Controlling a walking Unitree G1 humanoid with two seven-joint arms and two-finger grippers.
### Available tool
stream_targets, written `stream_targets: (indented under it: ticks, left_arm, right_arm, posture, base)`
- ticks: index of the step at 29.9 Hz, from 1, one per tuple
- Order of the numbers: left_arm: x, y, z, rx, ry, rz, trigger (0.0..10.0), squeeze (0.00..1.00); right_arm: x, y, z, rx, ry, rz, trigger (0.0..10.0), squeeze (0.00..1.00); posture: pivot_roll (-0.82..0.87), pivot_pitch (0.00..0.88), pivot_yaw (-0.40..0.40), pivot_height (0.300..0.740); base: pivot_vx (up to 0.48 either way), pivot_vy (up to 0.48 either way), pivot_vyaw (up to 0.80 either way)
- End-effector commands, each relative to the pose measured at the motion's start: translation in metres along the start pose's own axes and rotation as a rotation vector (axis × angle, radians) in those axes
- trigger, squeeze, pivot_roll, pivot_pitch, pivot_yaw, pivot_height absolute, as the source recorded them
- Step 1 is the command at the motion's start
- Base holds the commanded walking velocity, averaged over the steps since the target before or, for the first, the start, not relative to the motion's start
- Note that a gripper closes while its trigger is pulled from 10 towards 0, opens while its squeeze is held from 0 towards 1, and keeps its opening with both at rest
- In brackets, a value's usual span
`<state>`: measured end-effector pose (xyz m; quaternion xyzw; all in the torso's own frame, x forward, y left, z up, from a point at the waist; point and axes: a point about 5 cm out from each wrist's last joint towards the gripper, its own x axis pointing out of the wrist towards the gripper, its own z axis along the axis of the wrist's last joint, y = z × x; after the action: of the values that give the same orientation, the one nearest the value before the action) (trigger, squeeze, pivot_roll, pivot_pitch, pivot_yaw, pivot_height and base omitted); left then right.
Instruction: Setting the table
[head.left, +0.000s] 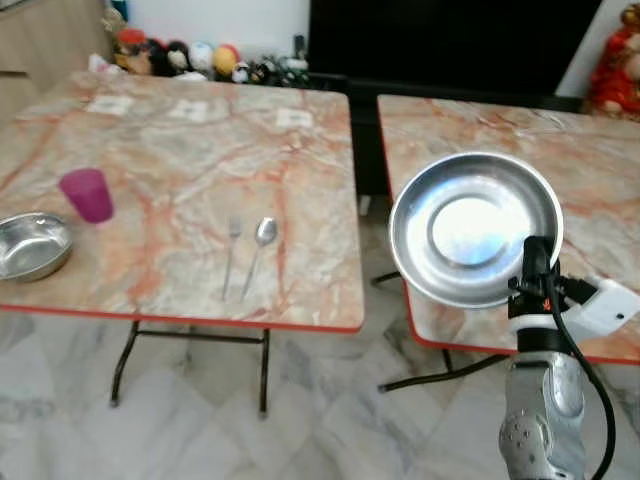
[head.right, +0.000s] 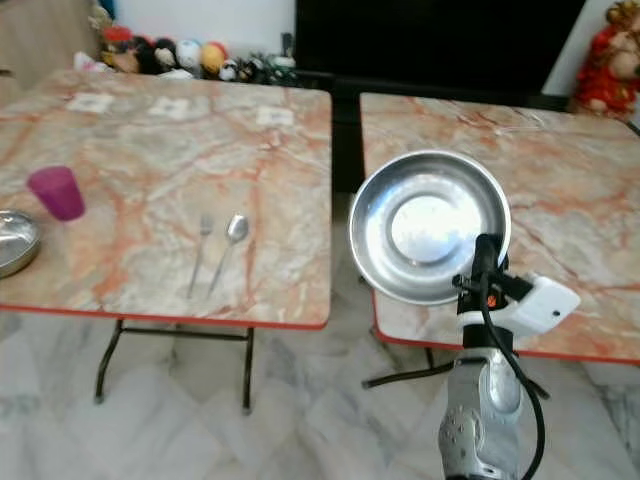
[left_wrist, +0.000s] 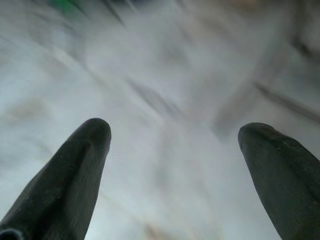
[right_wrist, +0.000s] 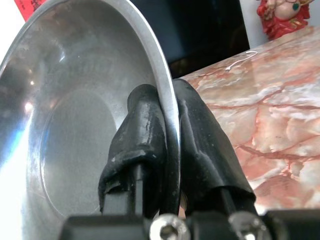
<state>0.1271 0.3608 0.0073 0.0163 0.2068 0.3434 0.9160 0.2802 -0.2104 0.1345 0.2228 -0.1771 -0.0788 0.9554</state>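
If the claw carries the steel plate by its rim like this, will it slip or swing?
The steel plate looks stiff and light. The right claw pinches only its thin, polished rim, so it may pivot or slip. Held tilted, nearly upright, it could swing while walking.

The right arm (head.left: 541, 405) is silver metal with round holes; a black cable (head.left: 580, 365) loops beside it, under a white wrist camera box (head.left: 606, 305). The right hand (right_wrist: 167, 145) has rubbery black fingers above two silver screws (right_wrist: 169, 227).

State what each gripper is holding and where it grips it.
The right gripper holds the steel plate by its rim, one finger on each face, plate tilted up on edge. The left gripper is open and holds nothing.
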Motion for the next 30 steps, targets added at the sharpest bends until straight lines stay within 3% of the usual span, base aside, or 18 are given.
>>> stream_targets:
  ticks: [1, 2, 3, 4, 5, 6, 7, 8, 12, 15, 20, 30]
  left_arm:
    - [0.0, -0.015, -0.012, 0.048, 0.07, -0.098, 10.0, 0.0]
    - [0.002, -0.026, -0.019, 0.095, 0.11, -0.147, 10.0, 0.0]
    - [0.002, -0.026, -0.019, 0.095, 0.11, -0.147, 10.0, 0.0]
    - [0.003, -0.042, -0.028, 0.127, 0.163, -0.227, 10.0, 0.0]
    - [0.001, -0.071, -0.042, 0.229, 0.229, -0.345, 10.0, 0.0]
    - [0.001, -0.071, -0.042, 0.229, 0.229, -0.345, 10.0, 0.0]
    - [-0.002, -0.087, -0.053, 0.309, 0.276, -0.403, 10.0, 0.0]
    - [-0.004, -0.094, -0.057, 0.33, 0.303, -0.424, 10.0, 0.0]
    - [-0.008, -0.113, -0.063, 0.371, 0.34, -0.485, 10.0, 0.0]
    - [-0.006, -0.13, -0.056, 0.369, 0.315, -0.525, 10.0, 0.0]
    - [-0.003, -0.137, -0.051, 0.377, 0.296, -0.529, 10.0, 0.0]
    - [-0.003, -0.125, -0.058, 0.414, 0.341, -0.516, 10.0, 0.0]
  right_arm:
    - [0.004, -0.005, 0.007, -0.011, -0.031, -0.019, 10.0, 0.0]
    - [0.005, -0.005, 0.008, -0.012, -0.035, -0.016, 10.0, 0.0]
    - [0.005, -0.005, 0.008, -0.012, -0.035, -0.016, 10.0, 0.0]
    - [0.007, -0.004, 0.009, -0.01, -0.037, -0.013, 10.0, 0.0]
    - [0.009, -0.003, 0.008, -0.004, -0.031, -0.014, 10.0, 0.0]
    - [0.009, -0.003, 0.008, -0.004, -0.031, -0.014, 10.0, 0.0]
    - [0.009, -0.003, 0.005, 0.003, -0.019, -0.025, 10.0, 0.0]
    - [0.008, -0.003, 0.003, 0.012, -0.013, -0.03, 10.0, 0.0]
    - [0.005, -0.002, -0.003, 0.026, 0.004, -0.045, 10.0, 0.0]
    - [-0.001, -0.002, -0.01, 0.038, 0.03, -0.064, 10.0, 0.0]
    - [-0.005, -0.001, -0.018, 0.031, 0.06, -0.064, 10.0, 0.0]
    - [-0.008, 0.001, -0.027, 0.089, 0.052, -0.119, 10.0, 0.0]
  posture:
    - [0.1, 0.039, -0.075, 0.74]
    - [0.1, 0.039, -0.075, 0.74]
    - [0.1, 0.039, -0.075, 0.74]
    - [0.1, 0.04, -0.077, 0.74]
    - [0.08, 0.035, -0.074, 0.74]
    - [0.08, 0.035, -0.074, 0.74]
    - [0.08, 0.034, -0.074, 0.74]
    - [0.07, 0.033, -0.065, 0.74]
    - [0.05, 0.03, -0.054, 0.74]
    - [0.04, 0.025, -0.05, 0.74]
    - [0.05, 0.015, -0.054, 0.74]
    - [0.06, 0.0, 0.01, 0.74]
  base:
    - [0.0, 0.0, 0.0]
    - [0.0, 0.0, 0.0]
    - [0.0, 0.0, 0.0]
    - [0.0, 0.0, 0.0]
    - [0.0, 0.0, 0.0]
    - [0.0, 0.0, 0.0]
    - [0.0, 0.0, 0.0]
    - [0.0, 0.0, 0.0]
    - [0.0, -0.074, 0.0]
    - [0.0, -0.35, 0.0]
    - [0.0, -0.4, 0.0]
    - [0.0, -0.435, 0.0]
